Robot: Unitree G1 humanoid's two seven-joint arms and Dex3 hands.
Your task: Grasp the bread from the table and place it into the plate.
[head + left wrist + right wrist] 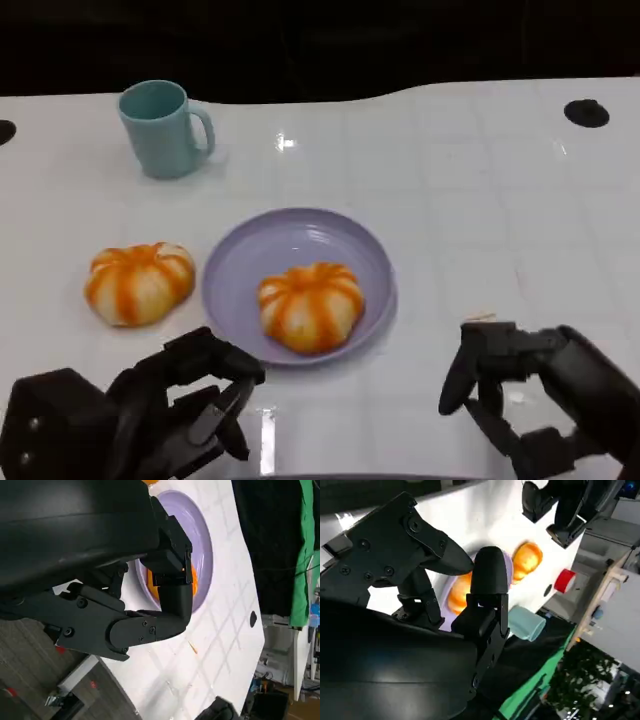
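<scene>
We can read no text, label, brand, number or sign anywhere in these views.

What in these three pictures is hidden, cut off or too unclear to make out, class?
- Left wrist view: the left hand hides most of the bread in the plate and part of the plate.
- Right wrist view: the right hand covers most of the plate.
- Head view: the lower edge cuts off the left hand and the right hand.
</scene>
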